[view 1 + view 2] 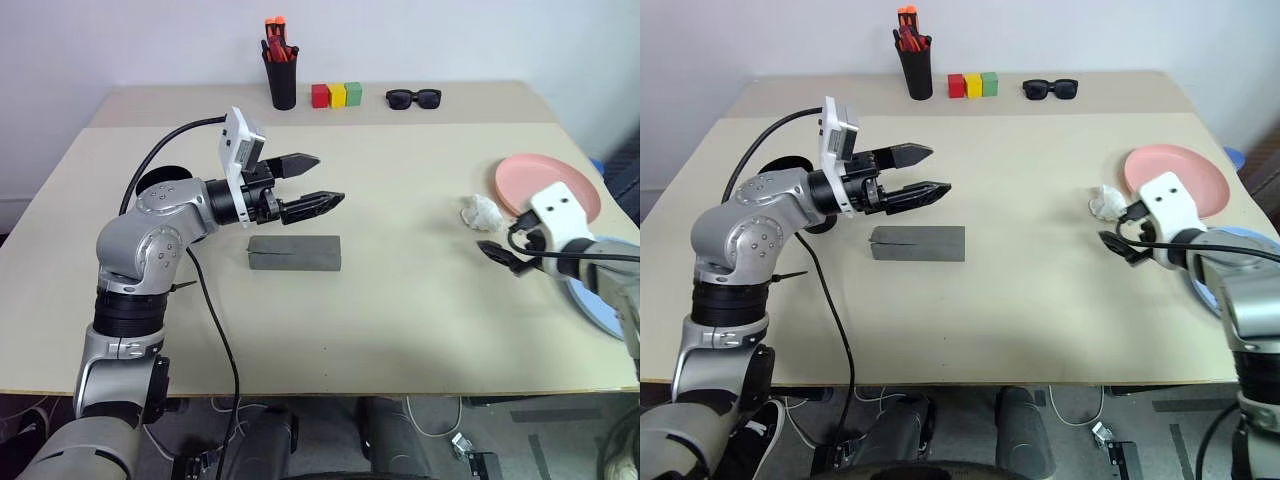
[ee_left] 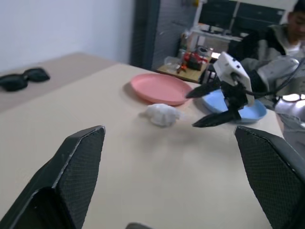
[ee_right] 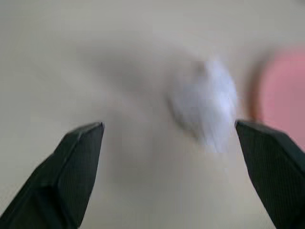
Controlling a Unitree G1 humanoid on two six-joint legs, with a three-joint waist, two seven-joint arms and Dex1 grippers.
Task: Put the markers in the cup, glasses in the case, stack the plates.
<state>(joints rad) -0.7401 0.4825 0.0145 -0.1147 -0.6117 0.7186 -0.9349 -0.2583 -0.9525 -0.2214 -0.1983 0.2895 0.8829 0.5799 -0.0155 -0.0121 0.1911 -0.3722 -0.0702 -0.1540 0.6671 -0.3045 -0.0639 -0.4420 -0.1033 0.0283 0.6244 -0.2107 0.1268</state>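
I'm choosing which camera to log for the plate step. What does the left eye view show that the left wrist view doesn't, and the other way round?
Left eye view has, and the wrist view lacks: the closed grey case, the black holder of orange-tipped markers, the red, yellow and green blocks, and the left claw seen from outside, open and empty.

Left wrist view has, and the eye view lacks: a person beyond the table and a cluttered stand behind.

Both: pink plate, blue plate, white wad, sunglasses, open right claw.
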